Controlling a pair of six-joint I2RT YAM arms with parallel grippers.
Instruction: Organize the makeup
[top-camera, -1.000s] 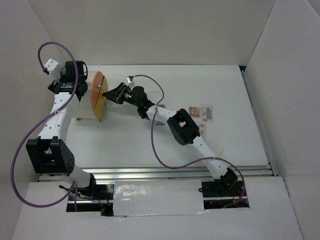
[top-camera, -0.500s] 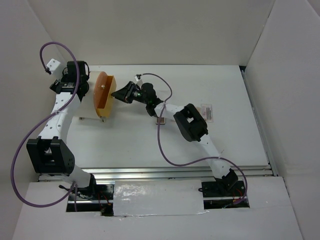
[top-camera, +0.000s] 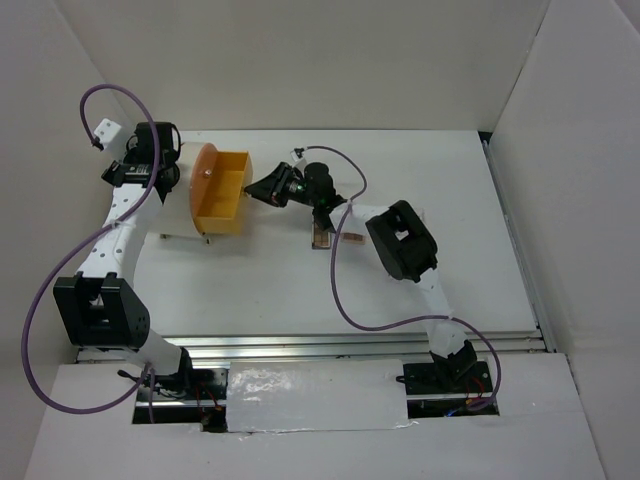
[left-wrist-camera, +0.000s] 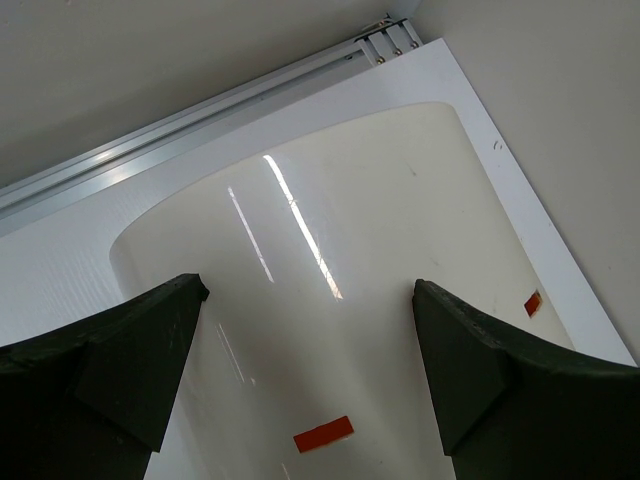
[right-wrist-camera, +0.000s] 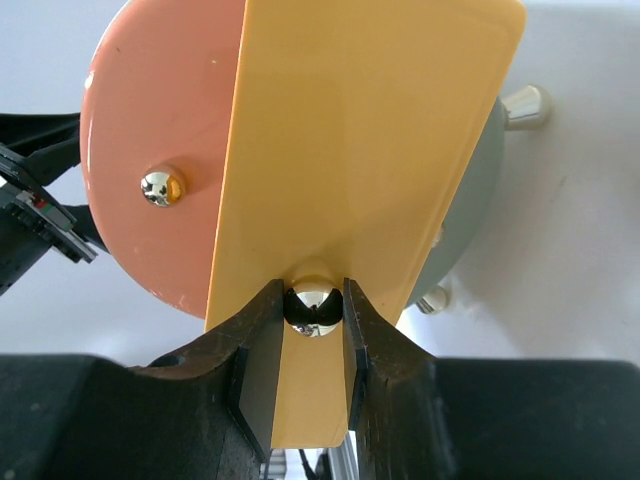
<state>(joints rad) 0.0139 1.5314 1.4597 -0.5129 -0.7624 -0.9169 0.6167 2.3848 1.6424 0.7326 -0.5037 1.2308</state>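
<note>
The right gripper (right-wrist-camera: 314, 312) is clamped on a round polished metal knob (right-wrist-camera: 314, 303), with one black finger pressed to each side of it. The knob sits on the near end of a yellow-orange plastic drawer (right-wrist-camera: 370, 140), which stretches straight ahead of the fingers. Ahead and to their left is a round peach front face (right-wrist-camera: 150, 90) with a second metal knob (right-wrist-camera: 162, 187). Behind this gripper the wrist runs level, the forearm slopes back to a raised elbow, and the upper arm drops to its base at the table's near edge. A small square brownish palette (top-camera: 322, 239) lies on the white table (top-camera: 250, 290) behind the gripper, just beside the forearm. The left gripper (left-wrist-camera: 307, 293) has its jaws spread wide over the curved side of a large glossy white cylinder (left-wrist-camera: 340, 230); whether the fingers touch it cannot be told. Its arm rises from the near left base and bends over the cylinder.
</note>
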